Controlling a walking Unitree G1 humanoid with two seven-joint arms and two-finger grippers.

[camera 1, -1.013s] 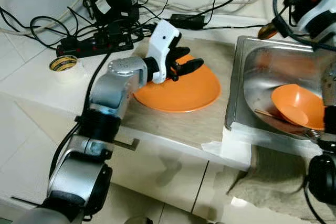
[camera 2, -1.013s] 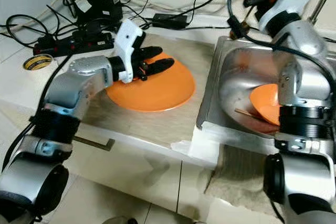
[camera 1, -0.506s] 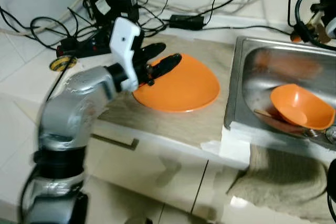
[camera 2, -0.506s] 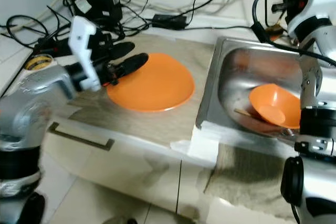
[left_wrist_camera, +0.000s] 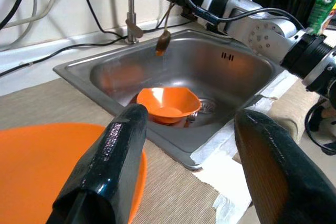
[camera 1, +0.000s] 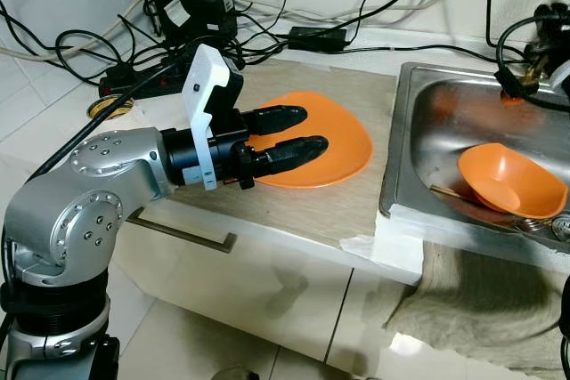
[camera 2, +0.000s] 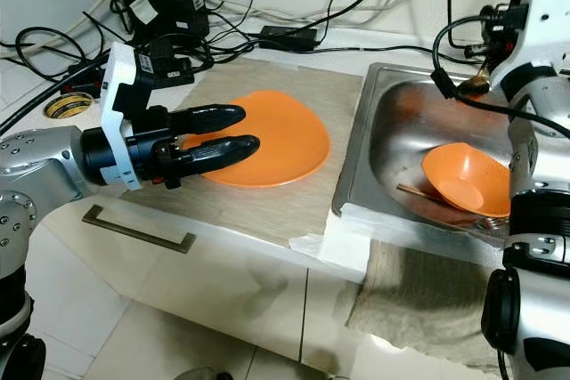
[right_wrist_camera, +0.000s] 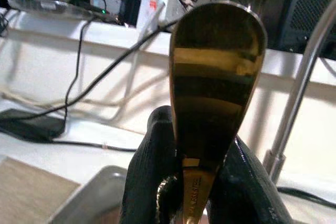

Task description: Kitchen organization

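Observation:
A flat orange plate (camera 1: 343, 135) lies on the woven mat beside the sink (camera 1: 398, 144). My left gripper (camera 1: 309, 129) hovers over the plate's near-left part, open, fingers pointing toward the sink and holding nothing. An orange bowl (camera 1: 508, 181) rests tilted in the basin, with a thin wooden stick (camera 1: 448, 191) beside it. Above the sink's far edge my right gripper (right_wrist_camera: 202, 182) is shut on a brass-coloured spoon (right_wrist_camera: 215, 72), whose bowl (camera 2: 471, 86) hangs down.
A power strip (camera 1: 147, 77), adapters and tangled cables crowd the back of the counter. A roll of tape (camera 1: 107, 109) lies at the left. A grey cloth (camera 1: 463, 309) hangs over the front edge below the sink. The faucet (left_wrist_camera: 131, 9) stands behind the basin.
My left gripper has left the plate's far-left rim, swung toward the front and kept its fingers open. The right arm has drawn back from over the sink toward the far right with the spoon.

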